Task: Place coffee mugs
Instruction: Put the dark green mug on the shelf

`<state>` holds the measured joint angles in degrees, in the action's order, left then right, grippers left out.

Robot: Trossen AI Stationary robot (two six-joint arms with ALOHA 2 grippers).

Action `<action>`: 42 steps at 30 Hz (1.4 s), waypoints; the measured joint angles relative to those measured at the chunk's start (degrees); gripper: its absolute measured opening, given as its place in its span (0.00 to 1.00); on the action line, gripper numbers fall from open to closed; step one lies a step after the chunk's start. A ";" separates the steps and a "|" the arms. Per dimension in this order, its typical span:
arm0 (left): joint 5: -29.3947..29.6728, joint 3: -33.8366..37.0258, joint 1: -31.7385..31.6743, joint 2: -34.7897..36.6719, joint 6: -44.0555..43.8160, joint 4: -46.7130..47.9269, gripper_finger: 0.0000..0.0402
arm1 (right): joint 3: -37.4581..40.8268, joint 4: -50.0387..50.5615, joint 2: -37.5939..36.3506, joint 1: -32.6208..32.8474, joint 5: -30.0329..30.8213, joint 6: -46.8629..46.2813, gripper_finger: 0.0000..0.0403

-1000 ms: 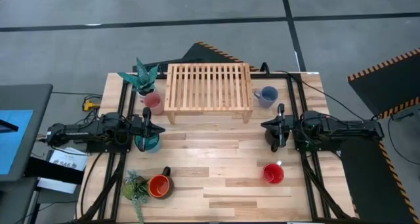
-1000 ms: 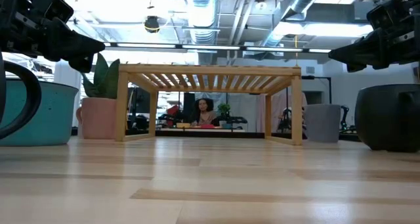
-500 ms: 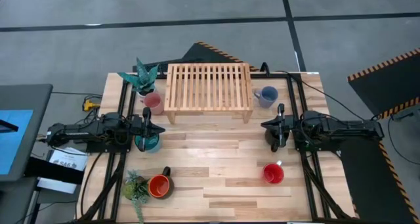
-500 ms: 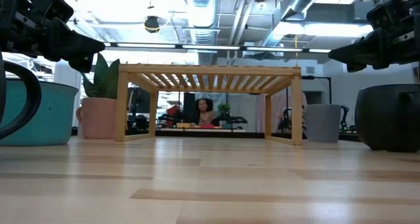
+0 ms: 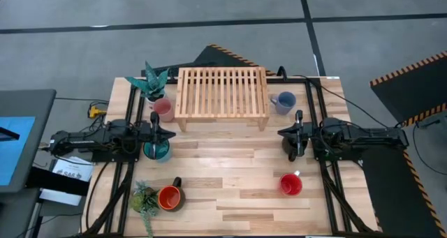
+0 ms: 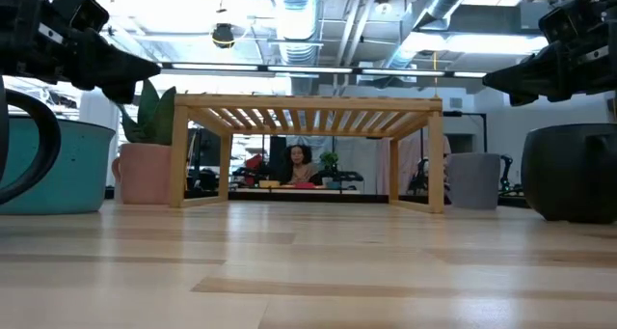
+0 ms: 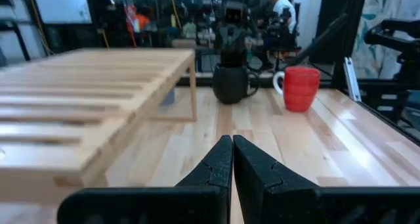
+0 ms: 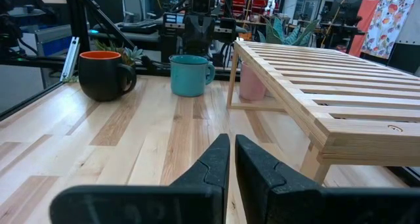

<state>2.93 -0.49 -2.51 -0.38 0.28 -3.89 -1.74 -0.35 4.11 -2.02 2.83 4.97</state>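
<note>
Nearest the table's point(image 5: 230, 196) front edge sit the orange mug point(image 5: 169, 197) beside a small plant point(image 5: 143, 198) and, well apart, the red mug point(image 5: 291, 185), open wood between. Mid-table, the left end effector point(image 5: 155, 132) (fingers pressed together, empty) hovers over the teal mug point(image 5: 156, 151); the right end effector point(image 5: 294, 135), likewise clenched, over the black mug point(image 5: 294, 153). Farthest, the pink mug point(image 5: 163, 110) and grey-blue mug point(image 5: 283, 102) flank the slatted rack point(image 5: 222, 93).

In the high view the right gripper point(image 5: 293, 135) covers the black mug point(image 7: 230, 83), and the left gripper point(image 5: 159, 135) overlaps the teal mug point(image 5: 156, 151). The low view crops that teal mug at its edge.
</note>
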 joint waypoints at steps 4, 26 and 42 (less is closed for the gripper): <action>-0.17 -0.08 0.00 0.00 0.10 -4.30 0.00 | 0.00 -0.01 0.01 0.00 0.02 0.01 0.13; 5.76 -30.88 0.20 -25.18 -8.85 17.92 0.55 | 0.00 0.00 0.00 -0.01 0.01 0.01 0.13; -0.90 -44.06 7.39 -42.16 -41.89 41.17 0.57 | 0.00 0.01 0.00 -0.01 0.02 0.01 0.13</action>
<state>2.03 -44.56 4.88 -42.54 -41.61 37.28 -1.74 -0.34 4.11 -2.03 2.85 4.97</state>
